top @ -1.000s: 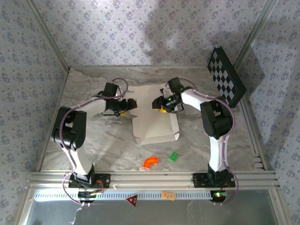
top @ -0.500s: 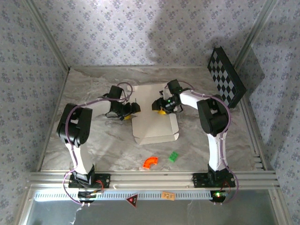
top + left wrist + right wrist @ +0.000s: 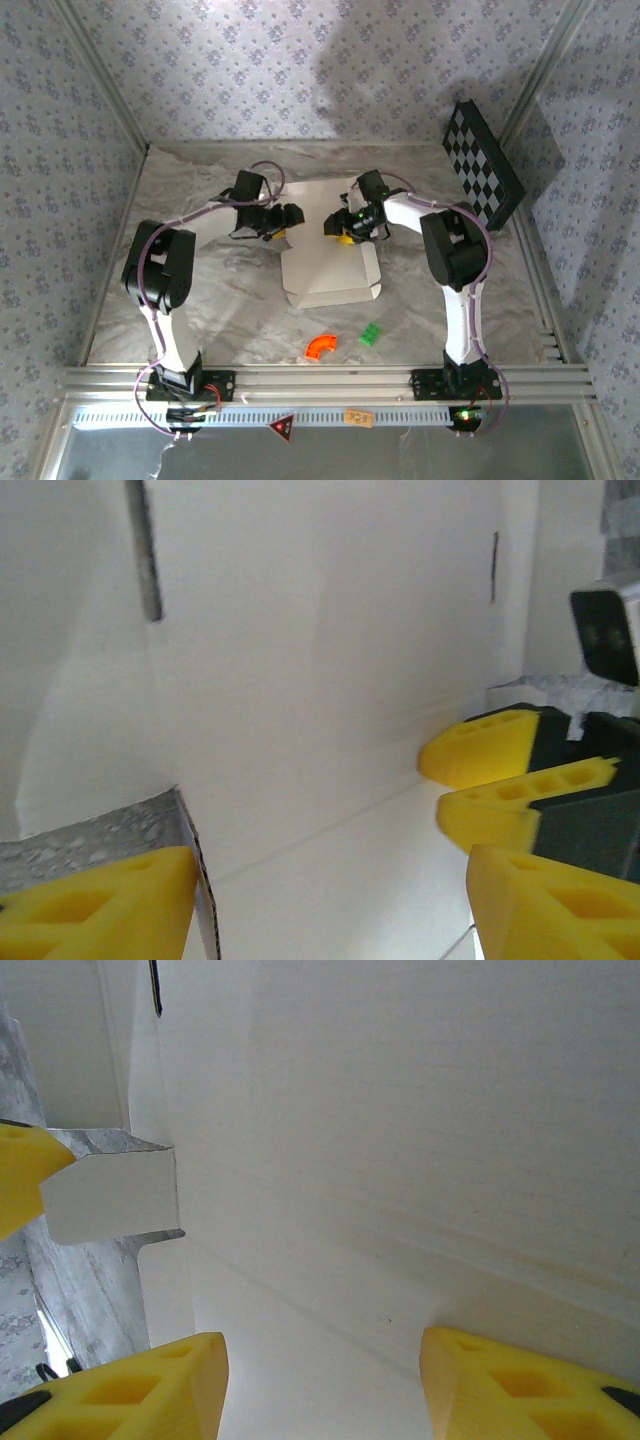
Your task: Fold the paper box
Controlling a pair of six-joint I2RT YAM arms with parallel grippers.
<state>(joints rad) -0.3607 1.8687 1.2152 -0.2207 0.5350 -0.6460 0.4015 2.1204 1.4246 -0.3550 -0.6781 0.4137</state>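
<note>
The paper box [image 3: 330, 268] is a pale die-cut sheet lying mid-table, its back panel partly raised between the two arms. My left gripper [image 3: 286, 220] is at the sheet's left edge. In the left wrist view it [image 3: 330, 885] is open, one finger [image 3: 100, 900] over the table outside the cardboard edge and the other over the sheet [image 3: 300, 680]. My right gripper [image 3: 341, 228] is at the sheet's middle back. In the right wrist view it [image 3: 325, 1365] is open, pressed close to the white panel [image 3: 400, 1110]. A side flap [image 3: 110, 1195] sticks out at the left.
A black-and-white checkered board [image 3: 485, 162] leans in the back right corner. An orange curved piece [image 3: 321, 346] and a small green block [image 3: 371, 334] lie near the front. An aluminium rail [image 3: 320, 380] borders the near edge, and patterned walls close in the sides.
My left gripper has swung right and back to the sheet's left edge, and its jaws have narrowed a little. The right gripper has barely moved.
</note>
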